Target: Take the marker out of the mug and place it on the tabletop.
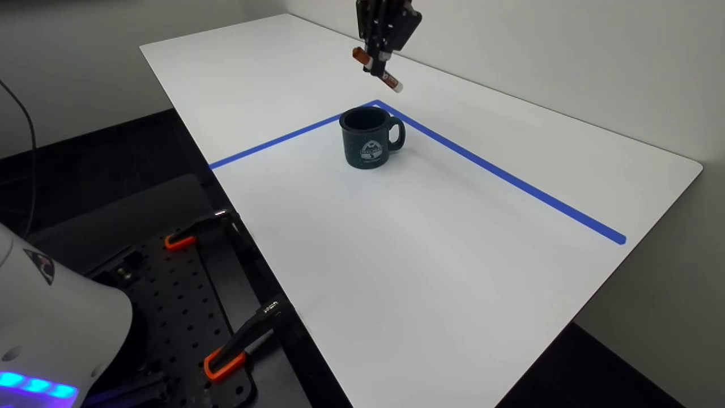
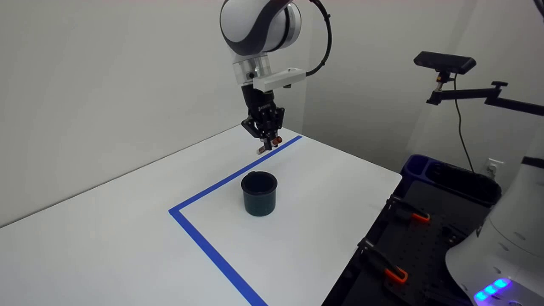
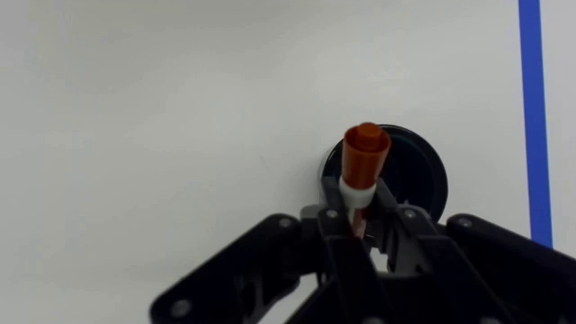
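My gripper (image 1: pixel 375 69) is shut on the marker (image 1: pixel 391 81) and holds it tilted in the air, above the mug's rim. The marker has an orange-red end, a white band and a white tip; it also shows in an exterior view (image 2: pixel 277 140) and in the wrist view (image 3: pixel 363 162). In the wrist view the fingers (image 3: pixel 358 191) grip it by the white band. The dark teal mug (image 1: pixel 358 144) stands upright on the white tabletop (image 1: pixel 430 272), its handle and pale mark visible. It also shows in an exterior view (image 2: pixel 259 202) and behind the marker in the wrist view (image 3: pixel 420 171).
Blue tape lines (image 1: pixel 498 173) form a corner near the mug. Walls stand behind the table. Black clamps with orange ends (image 1: pixel 224 362) sit on the dark robot base plate by the table edge. A camera on an arm (image 2: pixel 445 62) stands beyond the table.
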Robot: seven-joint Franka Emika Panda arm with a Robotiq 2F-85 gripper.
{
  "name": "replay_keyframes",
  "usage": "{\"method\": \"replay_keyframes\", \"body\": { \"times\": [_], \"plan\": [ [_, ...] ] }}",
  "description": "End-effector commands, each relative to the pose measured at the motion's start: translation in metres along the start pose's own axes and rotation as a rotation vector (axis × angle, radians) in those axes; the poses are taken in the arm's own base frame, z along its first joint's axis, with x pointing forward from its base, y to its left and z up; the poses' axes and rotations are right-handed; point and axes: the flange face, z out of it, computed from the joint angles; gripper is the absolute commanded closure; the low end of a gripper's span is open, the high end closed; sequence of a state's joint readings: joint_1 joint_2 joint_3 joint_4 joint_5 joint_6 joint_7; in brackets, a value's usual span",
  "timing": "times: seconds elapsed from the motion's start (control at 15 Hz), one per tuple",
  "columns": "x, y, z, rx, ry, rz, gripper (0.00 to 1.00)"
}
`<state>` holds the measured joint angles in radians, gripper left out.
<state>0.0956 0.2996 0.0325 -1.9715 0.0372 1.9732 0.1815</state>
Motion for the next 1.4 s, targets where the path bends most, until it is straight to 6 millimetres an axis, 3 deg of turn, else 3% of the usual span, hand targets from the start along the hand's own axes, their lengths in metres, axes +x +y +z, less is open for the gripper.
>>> {"method": "replay_keyframes", "body": {
  "times": [0.0,0.27,0.6,0.87,1.2,1.27,1.33],
  "plan": [
    [0.000,0.036,0.032,0.027,0.084,0.038,0.95],
    [0.006,0.060,0.083,0.053,0.194,0.076,0.95],
    [0.011,0.068,0.136,0.060,0.254,0.084,0.95],
    [0.014,0.071,0.155,0.061,0.252,0.088,0.95],
    [0.015,0.070,0.161,0.065,0.222,0.071,0.95],
    [0.015,0.071,0.162,0.069,0.218,0.066,0.56],
    [0.015,0.072,0.162,0.070,0.215,0.062,0.55]
  ]
}}
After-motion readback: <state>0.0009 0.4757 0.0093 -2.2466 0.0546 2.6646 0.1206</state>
